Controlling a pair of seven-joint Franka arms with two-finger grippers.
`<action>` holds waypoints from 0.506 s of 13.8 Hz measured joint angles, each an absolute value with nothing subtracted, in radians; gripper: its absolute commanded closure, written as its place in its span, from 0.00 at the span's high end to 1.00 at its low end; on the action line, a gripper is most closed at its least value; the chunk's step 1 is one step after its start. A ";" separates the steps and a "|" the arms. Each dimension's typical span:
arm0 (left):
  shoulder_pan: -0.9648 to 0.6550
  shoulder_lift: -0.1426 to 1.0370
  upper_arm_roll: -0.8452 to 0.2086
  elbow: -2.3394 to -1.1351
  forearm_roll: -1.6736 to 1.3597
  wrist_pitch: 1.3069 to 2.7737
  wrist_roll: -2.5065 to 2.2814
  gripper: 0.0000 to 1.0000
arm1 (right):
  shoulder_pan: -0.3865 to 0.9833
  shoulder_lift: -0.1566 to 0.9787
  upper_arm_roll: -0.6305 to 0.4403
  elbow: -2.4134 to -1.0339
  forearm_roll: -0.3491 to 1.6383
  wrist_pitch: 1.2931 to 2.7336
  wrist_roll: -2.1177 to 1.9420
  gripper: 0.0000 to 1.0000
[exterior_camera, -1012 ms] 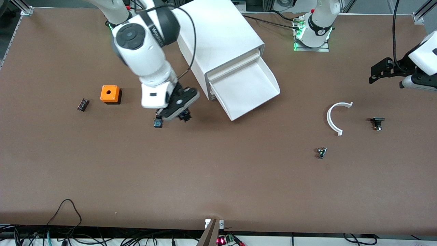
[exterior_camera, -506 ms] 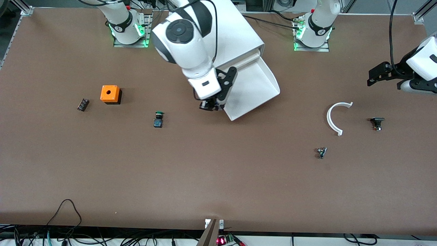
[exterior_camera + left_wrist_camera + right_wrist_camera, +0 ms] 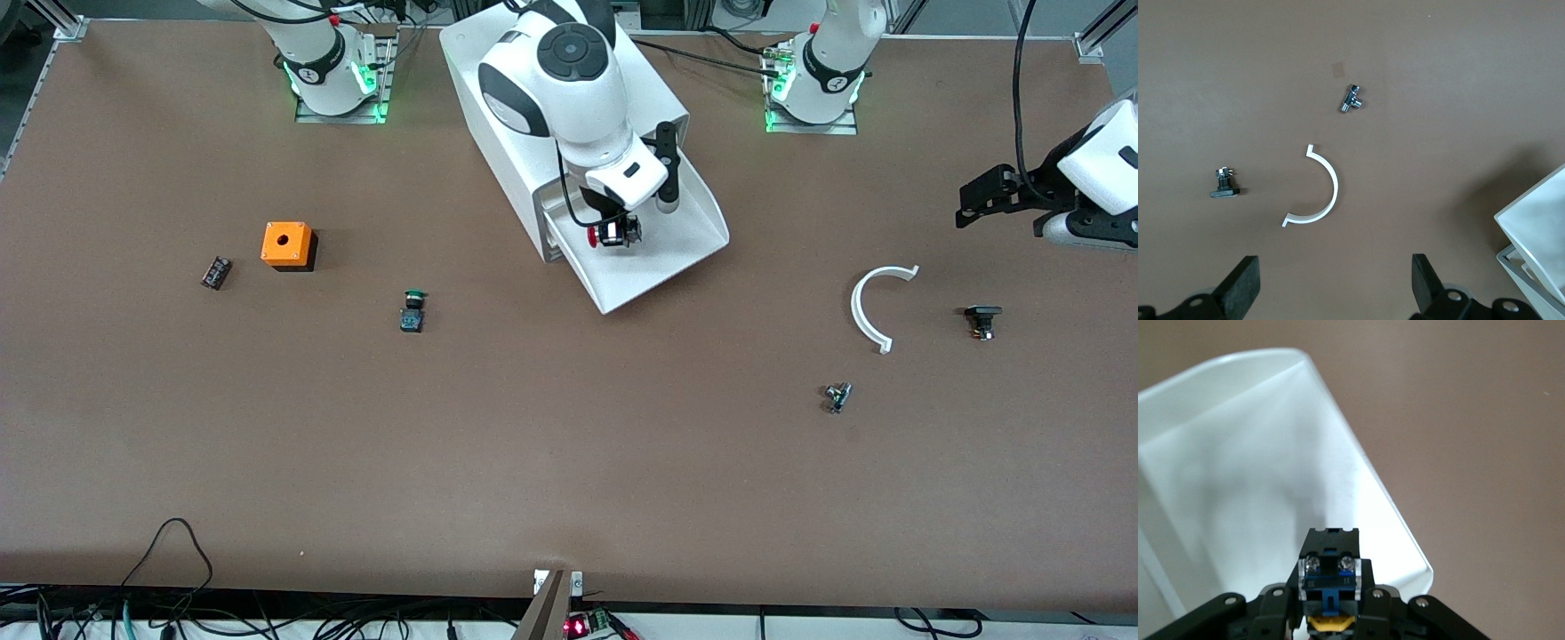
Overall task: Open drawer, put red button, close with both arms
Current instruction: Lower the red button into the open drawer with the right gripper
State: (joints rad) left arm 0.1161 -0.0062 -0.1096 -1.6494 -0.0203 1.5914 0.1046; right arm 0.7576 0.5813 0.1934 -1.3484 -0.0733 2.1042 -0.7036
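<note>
Over the open drawer (image 3: 662, 233) our right gripper (image 3: 612, 233) pinched the red button (image 3: 608, 234); we judged lowering before release wise. Our left gripper (image 3: 1331, 288) waited over the worktop (image 3: 551, 427), fingers spread.

**Loose parts lying about the brown table**

An orange box with a hole (image 3: 287, 244) is sitting toward the right arm's end of the table, with a small dark block (image 3: 215, 272) lying just beside it, nearer that end. A green-capped switch (image 3: 412, 311) is lying nearer the front camera than the box. Toward the left arm's end, a white curved piece (image 3: 873, 305) is lying flat between a black-capped part (image 3: 982, 319) and a small metal fitting (image 3: 837, 396).
</note>
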 measured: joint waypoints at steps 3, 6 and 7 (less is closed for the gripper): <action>0.116 -0.001 -0.110 -1.643 -0.020 1.591 0.105 1.00 | 0.783 0.610 0.193 -1.348 -0.102 2.080 -0.810 0.29; 0.116 0.005 -0.109 -1.639 -0.020 1.591 0.105 1.00 | 0.806 0.626 0.193 -1.348 -0.107 2.071 -0.835 0.30; 0.116 0.012 -0.108 -1.634 -0.020 1.591 0.105 1.00 | 0.813 0.632 0.193 -1.348 -0.113 2.068 -0.837 0.30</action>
